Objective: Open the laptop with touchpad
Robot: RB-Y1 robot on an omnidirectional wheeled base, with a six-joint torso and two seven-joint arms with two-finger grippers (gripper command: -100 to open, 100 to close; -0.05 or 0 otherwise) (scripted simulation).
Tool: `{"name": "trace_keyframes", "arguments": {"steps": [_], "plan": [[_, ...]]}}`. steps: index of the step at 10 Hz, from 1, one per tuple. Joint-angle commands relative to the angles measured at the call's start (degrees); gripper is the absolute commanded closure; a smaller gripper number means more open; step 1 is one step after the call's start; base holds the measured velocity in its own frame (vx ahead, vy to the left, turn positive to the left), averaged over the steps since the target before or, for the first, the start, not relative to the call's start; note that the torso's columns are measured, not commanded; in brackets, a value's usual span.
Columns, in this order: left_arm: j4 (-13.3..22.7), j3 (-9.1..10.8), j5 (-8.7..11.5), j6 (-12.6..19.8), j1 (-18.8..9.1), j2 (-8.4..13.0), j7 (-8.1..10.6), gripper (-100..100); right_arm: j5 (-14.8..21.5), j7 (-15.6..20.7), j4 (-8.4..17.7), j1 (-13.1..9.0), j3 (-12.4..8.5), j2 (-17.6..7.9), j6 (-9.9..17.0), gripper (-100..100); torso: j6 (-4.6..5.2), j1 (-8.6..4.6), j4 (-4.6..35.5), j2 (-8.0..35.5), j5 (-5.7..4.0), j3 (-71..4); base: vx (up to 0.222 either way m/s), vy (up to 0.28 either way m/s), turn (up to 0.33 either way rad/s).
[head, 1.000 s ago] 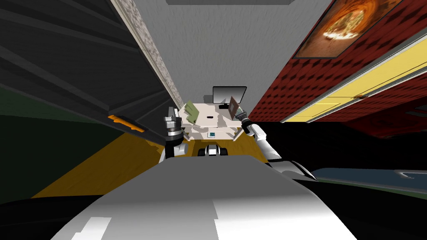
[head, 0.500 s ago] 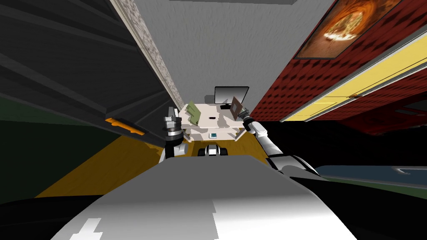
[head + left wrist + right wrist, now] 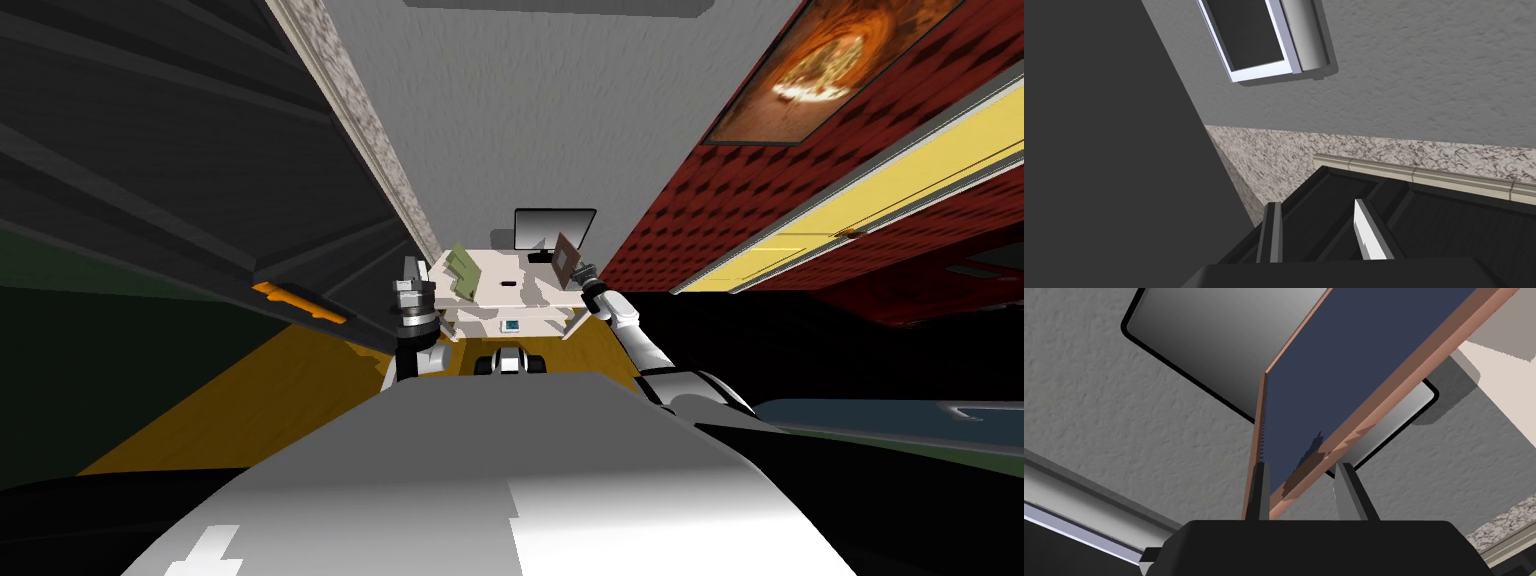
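Off the desk's left edge, our left gripper [image 3: 410, 270] hangs raised, just beside the pale desk [image 3: 495, 300] but clear of it. In the left wrist view its fingers [image 3: 1369, 235] stand apart with nothing between them. On the desk's left part a green slab [image 3: 462, 270] stands tilted. Near the middle of the top lies a small dark thing [image 3: 508, 285] too small for us to name. At the back edge, against the grey wall, a monitor [image 3: 553, 226] stands upright.

Just in front of the monitor's right side, at the desk's right rear corner, is the laptop [image 3: 567, 257]. Its lid is raised steeply, with a brown rim around a dark blue screen face. Our right arm reaches across the desk's right edge to it, and our right gripper [image 3: 582, 272] meets the lid's free edge. From the right wrist, a lower corner of the lid sits between the two fingers [image 3: 1263, 488], against the left one and clear of the right.
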Motion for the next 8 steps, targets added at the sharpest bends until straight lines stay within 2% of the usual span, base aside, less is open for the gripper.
{"name": "trace_keyframes", "arguments": {"steps": [1,6,7,8], "plan": [[0.00,0.00,0.00,0.00,0.00,0.00,0.00,0,-2.85,-1.75,1.28,-0.74,-0.66,1.11,-0.50,100,0.08,-0.05,0.02,0.03,-0.03,0.01,-0.035,-0.094,0.011],[0.00,0.00,0.00,0.00,0.00,0.00,0.00,0,-8.14,-5.04,3.53,-2.37,-1.95,3.47,-1.70,100,0.12,-0.14,-0.13,-0.17,-0.11,-0.11,-0.020,-0.088,0.004],[0.00,0.00,0.00,0.00,0.00,0.00,0.00,0,-7.57,-4.68,2.85,-2.35,-1.49,3.09,-1.60,100,0.09,-0.10,-0.12,-0.21,-0.10,-0.14,-0.012,-0.029,0.008],[0.00,0.00,0.00,0.00,0.01,0.00,0.00,0,-9.38,-5.35,3.52,-2.06,-2.70,5.53,-3.01,100,0.02,0.12,-0.10,-0.20,-0.03,-0.13,0.022,-0.060,-0.053]]}}
